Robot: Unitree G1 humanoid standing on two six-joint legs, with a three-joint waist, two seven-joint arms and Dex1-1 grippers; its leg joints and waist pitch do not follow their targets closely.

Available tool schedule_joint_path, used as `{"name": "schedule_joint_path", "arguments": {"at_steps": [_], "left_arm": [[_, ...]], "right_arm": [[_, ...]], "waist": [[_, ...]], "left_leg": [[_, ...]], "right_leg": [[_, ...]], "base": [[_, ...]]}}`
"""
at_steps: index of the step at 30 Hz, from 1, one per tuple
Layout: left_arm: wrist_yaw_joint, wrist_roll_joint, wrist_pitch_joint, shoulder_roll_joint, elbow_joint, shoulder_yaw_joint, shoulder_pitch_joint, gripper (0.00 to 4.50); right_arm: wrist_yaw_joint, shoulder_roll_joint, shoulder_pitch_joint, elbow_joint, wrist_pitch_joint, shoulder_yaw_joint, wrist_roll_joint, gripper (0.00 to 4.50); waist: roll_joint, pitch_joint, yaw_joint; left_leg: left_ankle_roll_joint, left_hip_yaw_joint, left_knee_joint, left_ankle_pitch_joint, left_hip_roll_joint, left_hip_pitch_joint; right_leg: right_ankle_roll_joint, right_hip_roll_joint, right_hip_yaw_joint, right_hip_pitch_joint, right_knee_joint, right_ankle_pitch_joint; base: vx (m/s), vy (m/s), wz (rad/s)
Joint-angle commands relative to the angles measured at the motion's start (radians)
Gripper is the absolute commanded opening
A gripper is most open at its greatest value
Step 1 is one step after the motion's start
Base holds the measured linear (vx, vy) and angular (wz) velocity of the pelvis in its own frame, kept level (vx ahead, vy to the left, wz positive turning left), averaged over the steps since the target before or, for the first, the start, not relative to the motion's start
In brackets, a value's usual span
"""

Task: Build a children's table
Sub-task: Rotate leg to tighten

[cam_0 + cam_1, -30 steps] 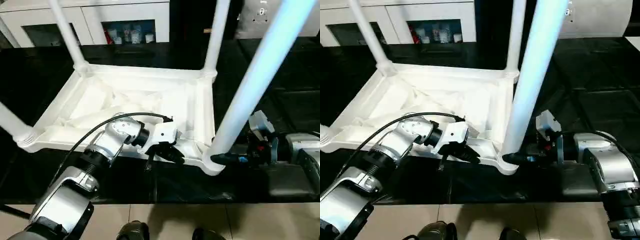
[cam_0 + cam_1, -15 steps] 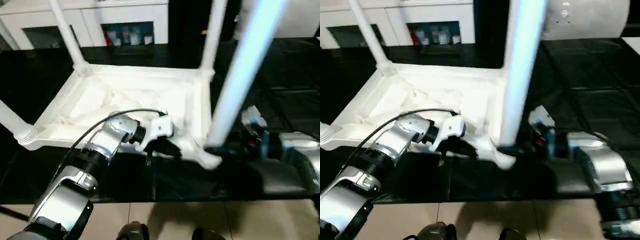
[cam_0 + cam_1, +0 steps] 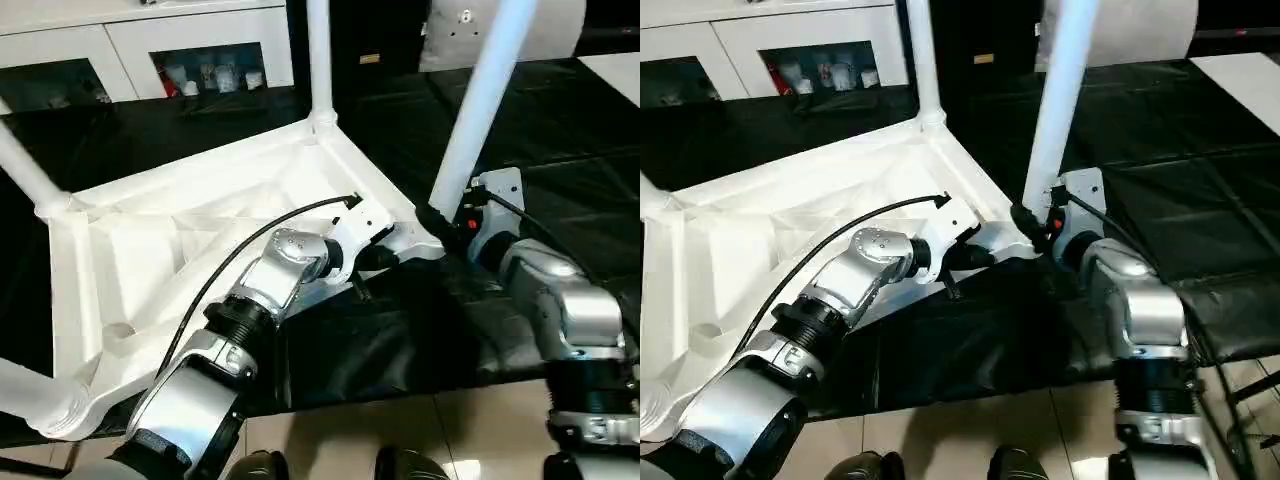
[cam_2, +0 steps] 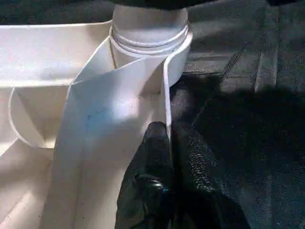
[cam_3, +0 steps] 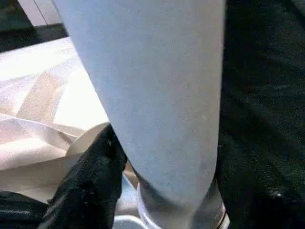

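The children's table (image 3: 190, 250) lies upside down on the black tabletop (image 3: 560, 150), ribbed underside up, with legs rising from its corner sockets. The relation that matters sits at the corner nearest the robot's right side: the leg (image 3: 478, 105) stands there with its long axis running up and slightly away from the socket, nearly upright, and its foot meets the round corner socket (image 4: 150, 45) directly in front of the right claw (image 3: 440, 222). The right claw is clamped on the leg just above the socket, one black finger (image 5: 88, 183) on each side of the tube. The left claw (image 4: 167, 157) is pinched tight on the thin rim wall of the tabletop's edge just beside that same socket, holding the table. So both claws meet at one corner, the right arm on the leg, the left on the rim. Judging from this, any seating push would run straight down along the leg's axis into the socket.
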Motion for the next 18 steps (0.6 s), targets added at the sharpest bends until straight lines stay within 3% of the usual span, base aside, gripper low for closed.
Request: {"name": "schedule_joint_path", "arguments": {"at_steps": [1, 5, 7, 12, 18], "left_arm": [[-0.007, -0.002, -0.027, -0.005, -0.037, -0.003, -0.001, 0.0], [-0.049, 0.01, -0.065, 0.022, -0.036, -0.018, 0.007, 0.0], [-0.104, 0.016, -0.101, 0.058, -0.037, -0.039, 0.015, 0.0], [-0.173, 0.017, -0.137, 0.104, -0.03, -0.062, 0.02, 0.0], [-0.363, 0.016, -0.271, 0.182, 0.007, -0.103, 0.012, 0.0]], "right_arm": [[0.045, 0.027, 0.036, -0.002, 0.016, 0.045, 0.033, 3.16], [0.102, -0.012, 0.064, -0.026, -0.006, 0.045, 0.025, 3.54], [0.183, -0.084, 0.087, -0.046, -0.028, 0.036, 0.038, 3.78], [0.283, -0.164, 0.112, -0.067, -0.054, 0.037, 0.066, 4.22], [0.531, -0.313, 0.134, -0.063, -0.105, 0.054, 0.094, 4.47]], "waist": [[-0.02, -0.075, 0.008], [-0.02, -0.071, 0.008], [-0.021, -0.068, 0.008], [-0.02, -0.07, 0.019], [-0.019, -0.072, 0.037]], "left_leg": [[0.172, -0.025, -0.058, -0.097, 0.049, 0.007], [0.142, -0.027, -0.065, -0.153, 0.052, 0.011], [0.136, -0.027, -0.067, -0.166, 0.052, 0.011], [0.145, -0.026, -0.065, -0.148, 0.055, 0.011], [0.17, -0.026, -0.062, -0.123, 0.061, 0.009]], "right_leg": [[-0.193, -0.07, 0.051, 0.069, -0.076, -0.232], [-0.172, -0.071, 0.052, 0.068, -0.083, -0.302], [-0.163, -0.072, 0.053, 0.068, -0.086, -0.32], [-0.174, -0.074, 0.057, 0.067, -0.079, -0.288], [-0.18, -0.075, 0.058, 0.066, -0.072, -0.261]], "base": [[0.0, 0.0, 0.0], [0.0, 0.0, 0.0], [0.0, 0.0, 0.0], [0.0, 0.0, 0.0], [0.0, 0.0, 0.0]]}}
